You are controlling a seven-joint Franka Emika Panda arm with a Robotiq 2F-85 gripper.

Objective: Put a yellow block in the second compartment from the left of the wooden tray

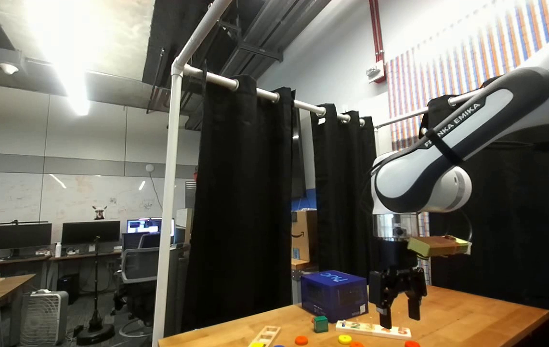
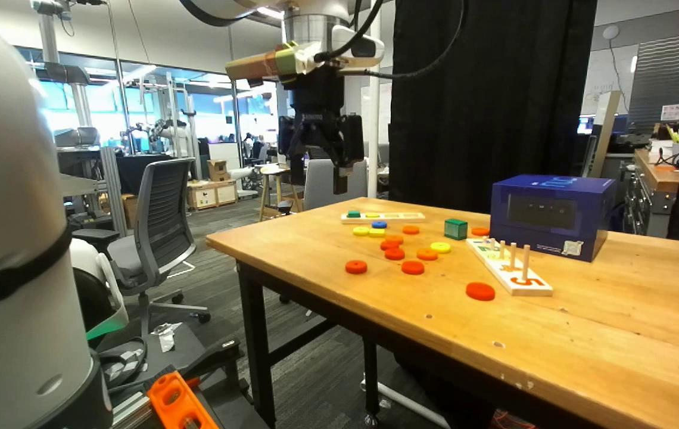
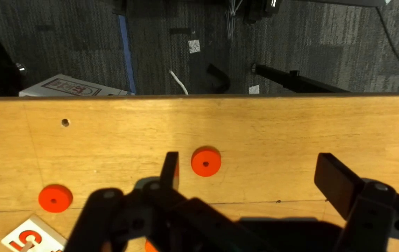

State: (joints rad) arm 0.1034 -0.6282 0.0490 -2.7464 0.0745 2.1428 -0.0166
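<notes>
The wooden tray [image 2: 383,221] lies at the table's far edge in an exterior view, its near part cut off in an exterior view [image 1: 270,329]. A green block [image 2: 354,214] sits in its leftmost compartment as seen there. A yellow block [image 2: 372,215] shows in the compartment beside it. Another yellow block [image 2: 377,233] lies on the table in front of the tray. My gripper [image 2: 319,182] is open and empty, high above the table. In the wrist view the fingers [image 3: 247,164] are wide apart over bare wood and an orange ring. The tray is out of the wrist view.
Several orange rings [image 2: 413,267], yellow rings [image 2: 440,247] and a blue ring [image 2: 379,224] lie about the table. A green cube [image 2: 455,229], a numbered peg board [image 2: 509,271] and a blue box [image 2: 545,214] stand farther along. The table edge [image 3: 255,96] crosses the wrist view.
</notes>
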